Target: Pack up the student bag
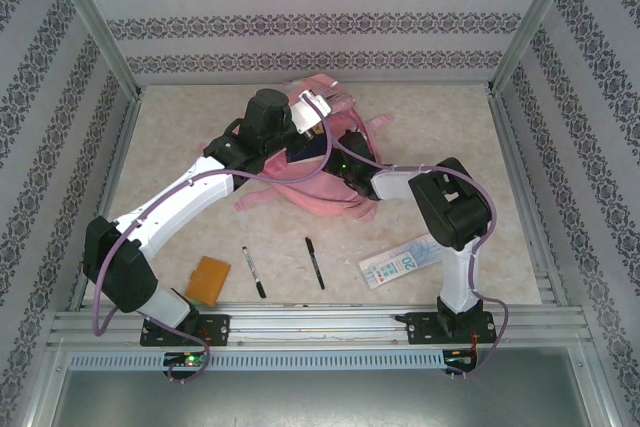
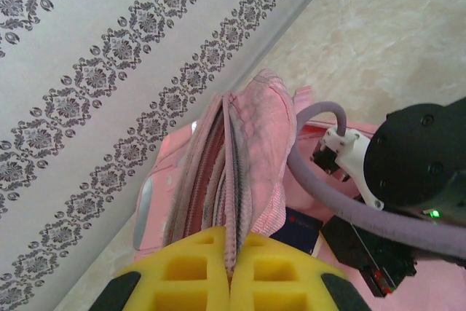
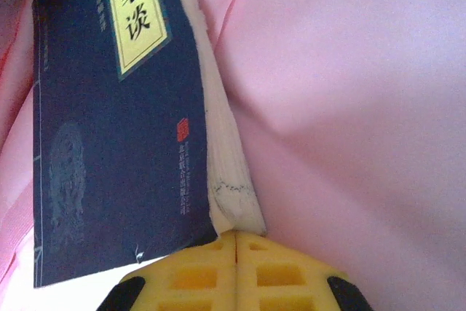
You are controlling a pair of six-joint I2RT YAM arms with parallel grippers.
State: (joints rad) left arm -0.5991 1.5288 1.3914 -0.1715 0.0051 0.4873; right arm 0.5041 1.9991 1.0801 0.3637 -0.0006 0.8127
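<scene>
Blue book (image 3: 109, 143); orange pad (image 1: 208, 278), black pen (image 1: 254, 272), second black pen (image 1: 315, 263), printed slip (image 1: 400, 262) on marble tabletop (image 1: 450, 127).

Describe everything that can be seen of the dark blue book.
The dark blue book has a yellow title label with Chinese characters, a small red seal and a white page block. It stands tilted inside the student bag, with pink fabric on both sides. Its lower corner meets the shut right gripper; whether it is gripped is unclear.

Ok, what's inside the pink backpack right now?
A dark blue book sits in the backpack, with the shut right gripper at its corner. The left gripper pinches the opening's rim. Pink fabric hides anything deeper.
</scene>
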